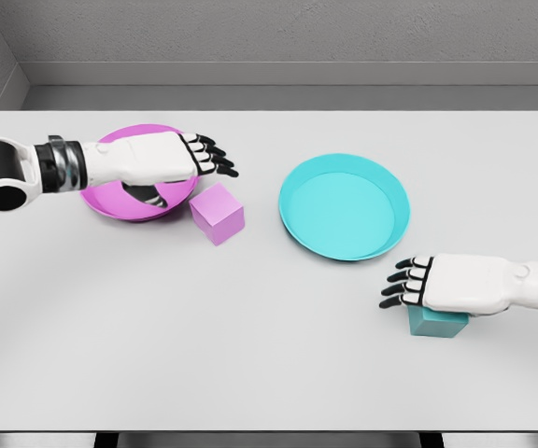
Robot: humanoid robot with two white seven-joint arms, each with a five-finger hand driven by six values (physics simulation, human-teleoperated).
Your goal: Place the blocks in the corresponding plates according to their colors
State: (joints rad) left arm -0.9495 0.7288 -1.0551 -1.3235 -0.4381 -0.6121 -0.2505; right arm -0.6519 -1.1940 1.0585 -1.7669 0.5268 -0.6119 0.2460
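A pink block sits on the white table just right of the pink plate. My left hand hovers over that plate, fingers stretched out flat and holding nothing, its tips just above and behind the pink block. The teal plate lies right of the middle and holds nothing. In front of it, a teal block rests on the table, mostly hidden under my right hand. That hand lies flat above the block with relaxed fingers pointing left, not closed on it.
The white table ends at a grey wall at the back. Its front edge runs along the bottom of the view.
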